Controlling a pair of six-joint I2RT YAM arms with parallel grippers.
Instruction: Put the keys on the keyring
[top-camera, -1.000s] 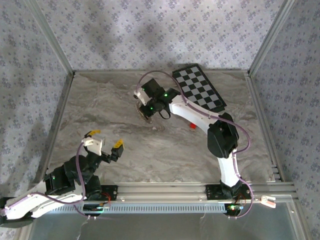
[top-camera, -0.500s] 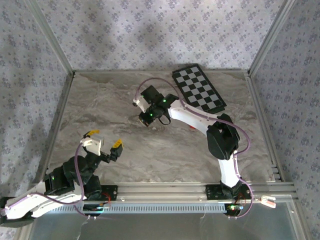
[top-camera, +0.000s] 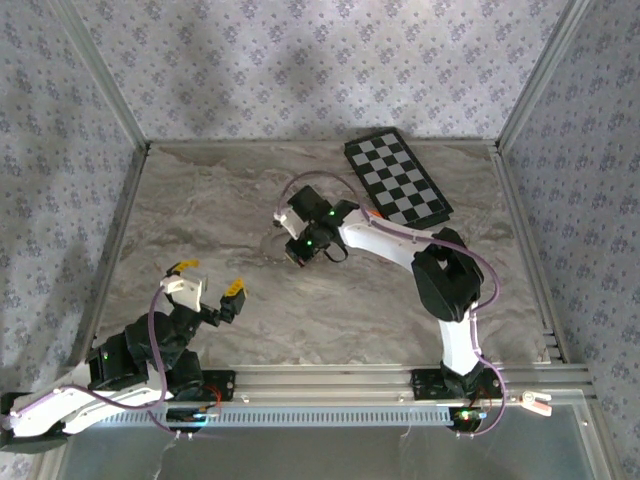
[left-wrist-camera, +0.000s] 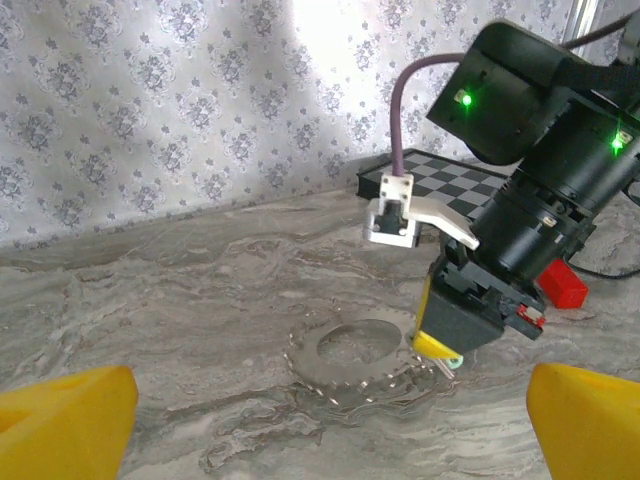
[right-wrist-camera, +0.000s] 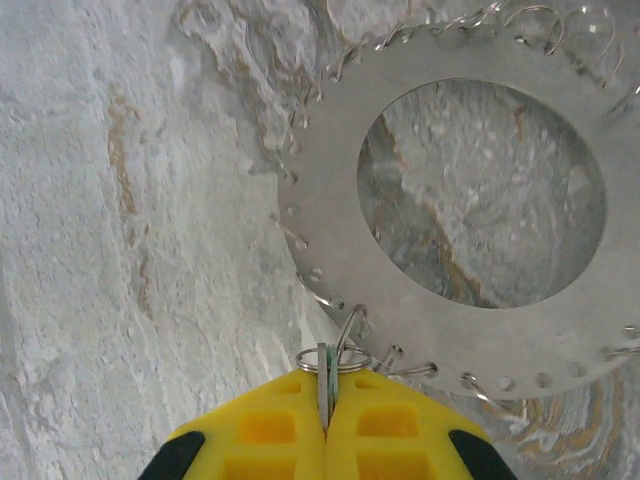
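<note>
Yellow end effector (right-wrist-camera: 325, 400) at the bottom edge, closed tight on a thin teal key (right-wrist-camera: 322, 372) seen edge-on, small wire ring (right-wrist-camera: 345, 357) at its tip. Just beyond, flat grey keyring disc (right-wrist-camera: 330, 220), large round hole, tiny rings along the rim, lying on marbled bench (right-wrist-camera: 120, 200).

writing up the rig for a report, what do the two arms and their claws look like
The left arm and right arm have white links, black joints and looping purple cables. Green lights glow on the right arm. The left claw and right claw have blocky yellow fingers.
</note>
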